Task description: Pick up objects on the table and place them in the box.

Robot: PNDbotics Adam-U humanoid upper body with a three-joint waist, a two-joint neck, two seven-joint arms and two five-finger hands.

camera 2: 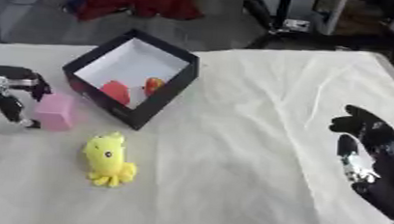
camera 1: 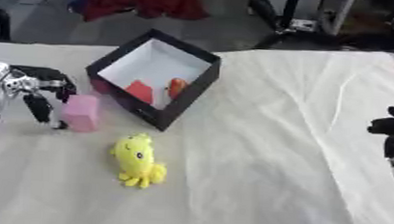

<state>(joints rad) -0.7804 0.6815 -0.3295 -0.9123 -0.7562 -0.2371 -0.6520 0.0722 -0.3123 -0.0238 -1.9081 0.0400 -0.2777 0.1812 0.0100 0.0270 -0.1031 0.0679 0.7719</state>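
A black box point(camera 1: 189, 95) with a white inside stands at the back left of the table, holding a red thing point(camera 1: 140, 91) and an orange thing point(camera 1: 176, 87). Just left of the box's near corner a pink block point(camera 1: 82, 112) stands on the cloth. My left hand point(camera 1: 34, 90) is beside the block on its left. Its fingers are spread, one reaching over the block's top edge and one pointing down at its left side, and they do not close on it. A yellow plush octopus point(camera 1: 137, 160) lies in front of the box. My right hand point(camera 2: 364, 142) hangs open in the air at the right edge, holding nothing.
A cream cloth point(camera 1: 266, 151) covers the table, wrinkled toward the right. Beyond the far edge lie a red cloth point(camera 1: 143, 0) on the floor and dark equipment point(camera 1: 307, 13).
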